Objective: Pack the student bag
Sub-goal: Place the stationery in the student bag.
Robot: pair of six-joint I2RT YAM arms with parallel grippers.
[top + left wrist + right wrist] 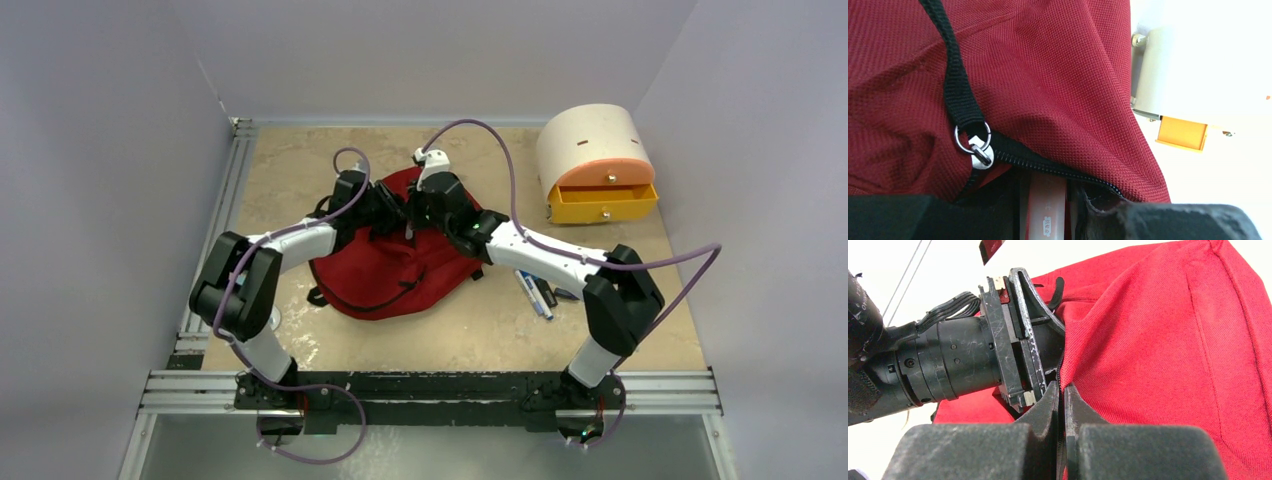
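Observation:
The dark red student bag (380, 270) lies in the middle of the table. Both grippers meet at its far top edge. My right gripper (1063, 387) is shut on the bag's black zipper edge, the teeth pinched between its fingers, and it holds the red fabric (1158, 340) up. My left gripper (1048, 201) sits at the unzipped opening, shut on a slim white tube (1048, 187) that points under the zipper into the bag. A metal zipper pull (979, 150) with a black strap hangs just left of the opening. From above, the left gripper (392, 208) and right gripper (413, 215) almost touch.
A cream-and-orange drawer box (590, 150) stands at the back right, its yellow drawer (603, 203) pulled out. Several pens (537, 293) lie on the table to the right of the bag. The left arm's wrist (948, 360) crowds close to the right gripper.

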